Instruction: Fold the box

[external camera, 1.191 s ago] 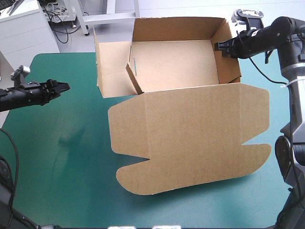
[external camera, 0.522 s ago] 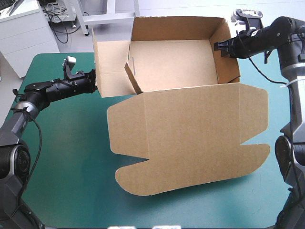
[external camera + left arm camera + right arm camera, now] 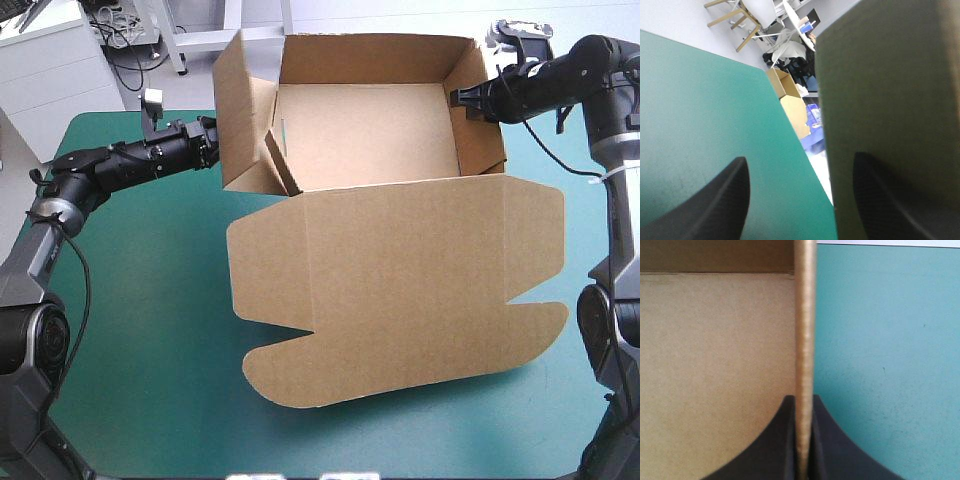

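Wall lifted, box (image 3: 400, 270) beside left hand (image 3: 208, 144)

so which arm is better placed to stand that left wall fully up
Left, likely: the left tool is open at the outside of the box's part-raised left wall. The right tool is shut on the right wall, across the box.

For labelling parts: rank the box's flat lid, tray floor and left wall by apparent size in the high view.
1. flat lid
2. tray floor
3. left wall, smallest as seen, though it stands tilted and foreshortened
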`<act>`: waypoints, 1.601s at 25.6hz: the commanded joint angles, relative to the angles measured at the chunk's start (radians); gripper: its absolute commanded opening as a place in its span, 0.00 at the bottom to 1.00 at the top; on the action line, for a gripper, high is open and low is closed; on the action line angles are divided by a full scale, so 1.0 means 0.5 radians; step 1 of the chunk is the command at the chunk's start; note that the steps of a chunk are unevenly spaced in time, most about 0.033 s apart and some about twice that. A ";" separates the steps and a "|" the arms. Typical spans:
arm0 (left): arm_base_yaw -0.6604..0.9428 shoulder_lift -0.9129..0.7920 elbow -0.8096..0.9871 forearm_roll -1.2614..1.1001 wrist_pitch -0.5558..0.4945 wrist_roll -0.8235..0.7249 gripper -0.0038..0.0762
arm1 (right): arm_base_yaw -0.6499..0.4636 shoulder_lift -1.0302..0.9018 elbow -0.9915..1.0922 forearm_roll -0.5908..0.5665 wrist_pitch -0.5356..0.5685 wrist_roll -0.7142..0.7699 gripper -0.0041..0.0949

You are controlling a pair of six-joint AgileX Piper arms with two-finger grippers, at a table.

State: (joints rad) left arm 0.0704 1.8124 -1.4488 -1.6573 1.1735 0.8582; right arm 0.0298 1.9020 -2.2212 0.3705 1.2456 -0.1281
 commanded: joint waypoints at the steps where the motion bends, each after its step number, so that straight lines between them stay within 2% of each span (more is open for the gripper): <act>1: -0.075 -0.104 -0.269 -0.242 0.259 -0.125 0.59 | -0.013 -0.118 -0.052 0.074 -0.036 0.020 0.02; 6: -0.141 -0.104 -0.514 -0.048 0.238 -0.326 0.59 | -0.013 -0.118 -0.052 0.074 -0.036 0.020 0.02; 10: -0.169 -0.104 -0.633 -0.051 0.235 -0.358 0.59 | -0.013 -0.118 -0.052 0.074 -0.040 0.020 0.02; 12: -0.189 -0.104 -0.685 -0.026 0.235 -0.410 0.64 | -0.013 -0.118 -0.052 0.074 -0.040 0.024 0.02; 18: -0.297 -0.104 -0.954 0.603 0.115 -0.701 0.65 | -0.005 -0.118 -0.052 0.071 -0.053 0.072 0.02; 26: -0.523 -0.100 -1.301 1.457 0.043 -1.121 0.65 | 0.101 -0.118 -0.052 -0.088 -0.100 0.158 0.02; 33: -0.633 -0.093 -1.373 1.899 0.013 -1.390 0.65 | 0.203 -0.118 -0.052 -0.170 -0.151 0.239 0.02; 41: -0.723 -0.024 -1.423 2.170 0.159 -1.598 0.65 | 0.338 -0.115 -0.052 -0.390 -0.182 0.361 0.02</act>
State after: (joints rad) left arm -0.2637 1.8347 -2.1130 -0.5886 1.2523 0.1035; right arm 0.1755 1.9020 -2.2212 0.1688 1.2247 0.0139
